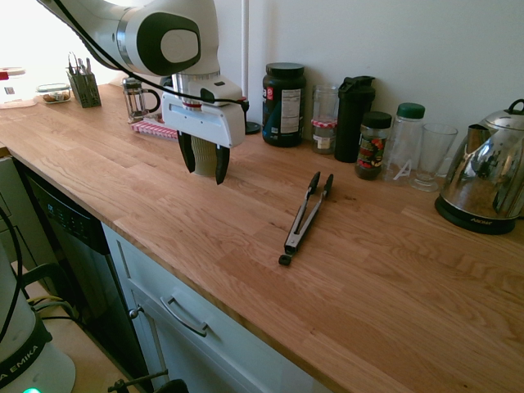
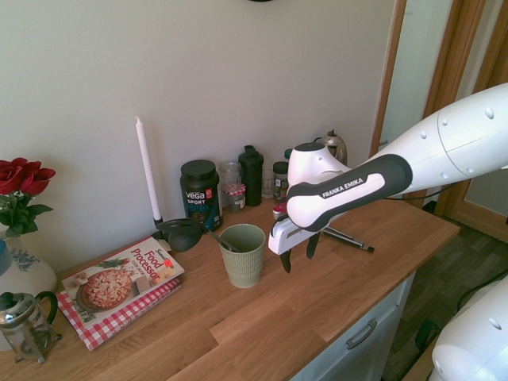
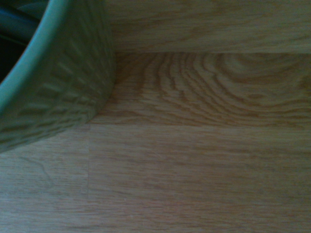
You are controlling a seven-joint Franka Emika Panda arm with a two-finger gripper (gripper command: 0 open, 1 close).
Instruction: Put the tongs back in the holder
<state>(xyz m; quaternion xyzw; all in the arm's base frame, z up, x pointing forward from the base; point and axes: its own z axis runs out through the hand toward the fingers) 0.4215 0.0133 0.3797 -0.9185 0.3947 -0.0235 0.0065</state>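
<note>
Green ribbed holder (image 2: 243, 257) contains a black ladle (image 2: 181, 235).

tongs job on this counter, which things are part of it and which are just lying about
Part of the job:
- tongs
- green ribbed cup, the holder
- gripper, open and empty

Just lying about:
- black ladle, standing in the cup
- cookbook
- french press
- protein tub
- kettle

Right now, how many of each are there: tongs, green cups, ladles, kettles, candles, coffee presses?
Tongs: 1
Green cup: 1
Ladle: 1
Kettle: 1
Candle: 1
Coffee press: 1
Total: 6
</note>
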